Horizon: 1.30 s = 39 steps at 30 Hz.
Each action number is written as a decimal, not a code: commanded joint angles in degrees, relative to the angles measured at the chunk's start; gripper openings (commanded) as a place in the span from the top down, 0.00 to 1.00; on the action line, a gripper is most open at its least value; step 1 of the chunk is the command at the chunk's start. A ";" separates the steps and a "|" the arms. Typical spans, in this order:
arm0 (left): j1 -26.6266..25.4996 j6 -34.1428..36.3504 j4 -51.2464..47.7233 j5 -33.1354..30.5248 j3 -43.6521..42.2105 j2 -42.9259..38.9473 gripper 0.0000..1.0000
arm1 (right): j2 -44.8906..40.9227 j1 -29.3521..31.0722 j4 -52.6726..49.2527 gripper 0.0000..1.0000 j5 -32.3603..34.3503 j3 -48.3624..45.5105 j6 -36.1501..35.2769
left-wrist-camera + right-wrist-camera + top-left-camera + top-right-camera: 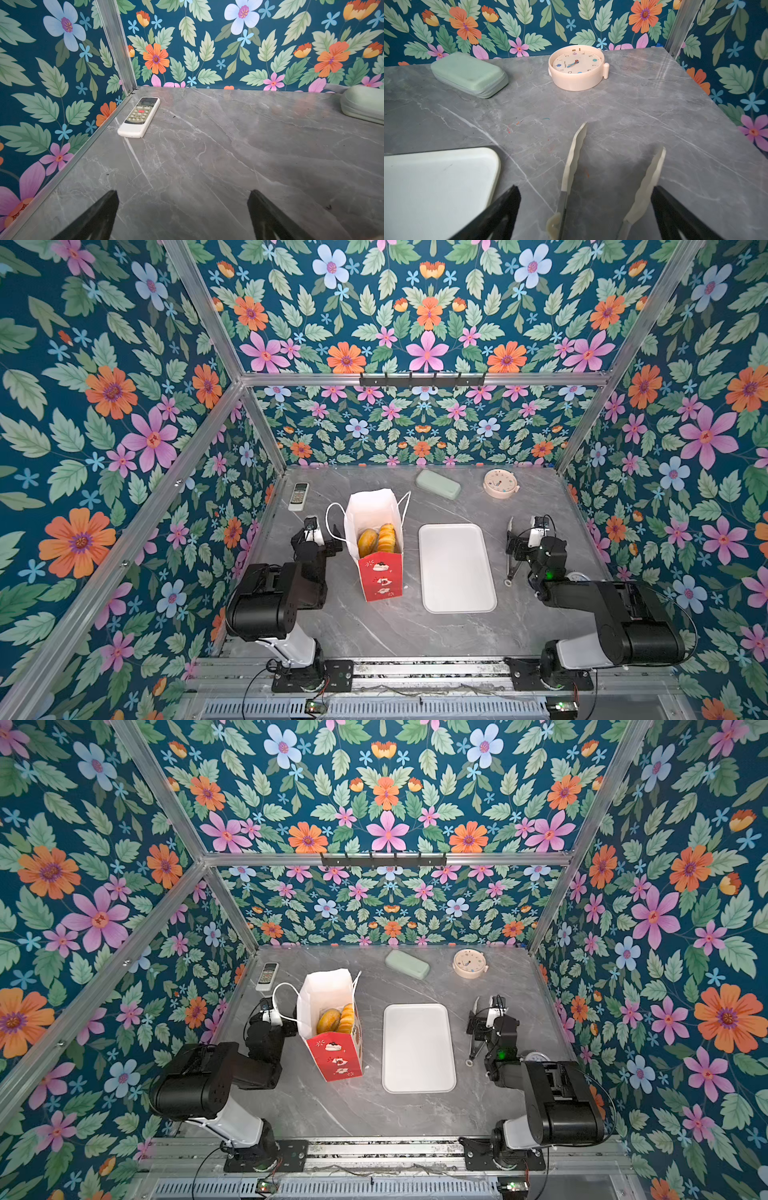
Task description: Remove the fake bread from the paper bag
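The paper bag (380,572) (338,1052), white with a red lower band, stands upright and open left of centre in both top views. Two golden pieces of fake bread (377,540) (337,1020) show inside its mouth; anything deeper is hidden. My left gripper (312,526) (183,192) rests just left of the bag under a cord handle, open, with only bare table between its fingers. My right gripper (524,536) (585,188) sits far right, open. Cream-tipped tongs (510,556) (574,158) lie between its jaws, one arm beside a finger and the other apart.
A flat white tray (457,568) (417,1048) (436,187) lies right of the bag. Along the back are a remote (299,496) (139,117), a green case (438,484) (469,74) and a cream clock (500,484) (577,67). Flowered walls close three sides.
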 commanded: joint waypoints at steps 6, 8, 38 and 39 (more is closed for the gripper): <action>0.03 0.06 0.31 0.03 -0.08 -0.16 0.00 | -0.21 0.01 0.26 0.01 -0.25 0.08 0.42; 0.05 0.06 0.32 0.03 -0.06 -0.16 0.00 | -0.17 0.01 0.24 0.01 -0.26 0.14 0.48; 0.05 0.05 0.55 -0.44 -0.14 -0.26 0.04 | -0.48 -0.01 0.45 0.01 1.58 0.18 0.70; 0.01 -0.26 -0.38 -1.34 -0.03 -1.02 0.05 | -1.37 0.09 -0.68 0.01 2.82 0.69 0.92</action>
